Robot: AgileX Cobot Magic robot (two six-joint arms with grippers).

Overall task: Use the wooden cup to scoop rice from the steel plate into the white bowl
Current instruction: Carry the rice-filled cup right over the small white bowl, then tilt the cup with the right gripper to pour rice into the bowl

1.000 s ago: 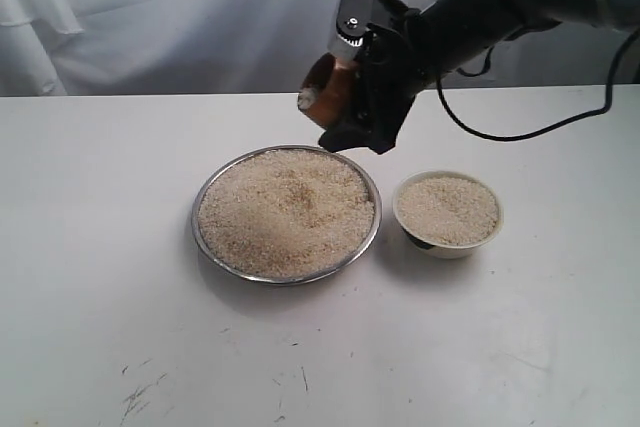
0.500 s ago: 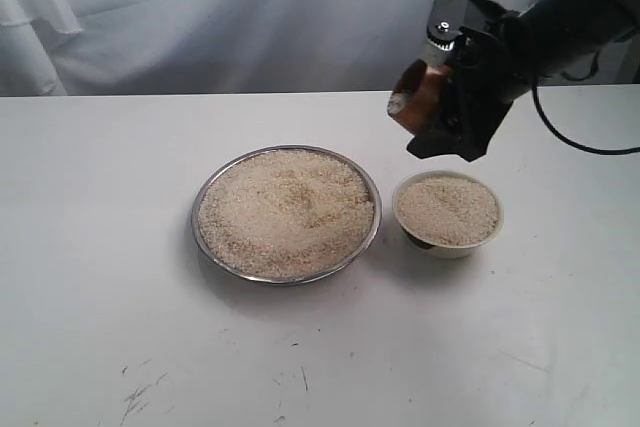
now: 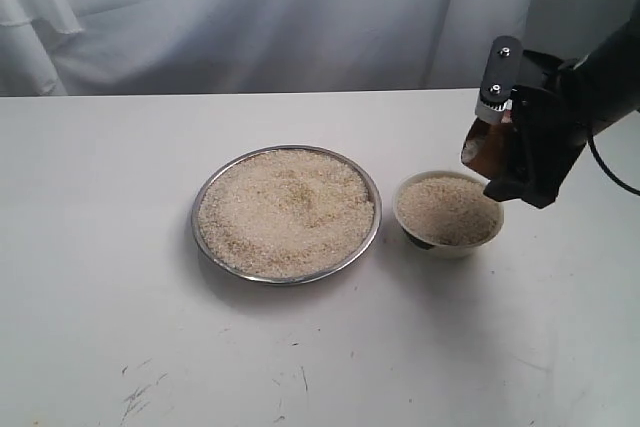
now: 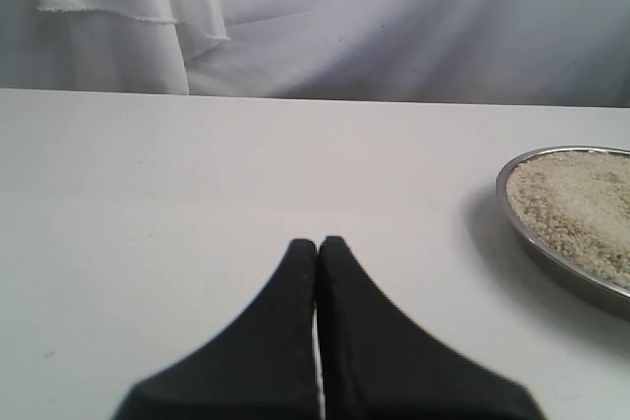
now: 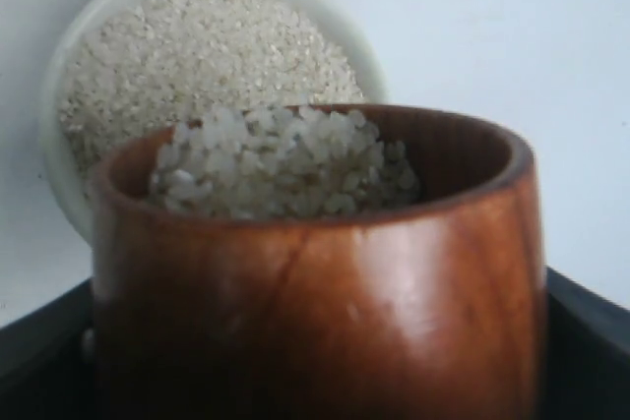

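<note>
Right gripper (image 3: pixel 508 152) is clamped on the wooden cup (image 3: pixel 483 150), loaded with rice (image 5: pixel 281 164), hanging just above the near edge of the white bowl (image 3: pixel 450 245) below it. That bowl looks close to full, so I reckon a quick or off-centre tip sends grains over its rim onto the table (image 3: pixel 100 247). Steel plate (image 3: pixel 372 190) sits just past the bowl. Left gripper (image 4: pixel 317 255) is pinched closed on nothing, well away.

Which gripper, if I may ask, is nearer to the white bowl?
Right. The right gripper holds the wooden cup just over the edge of the white bowl; the left gripper sits shut to the left of the steel plate.
</note>
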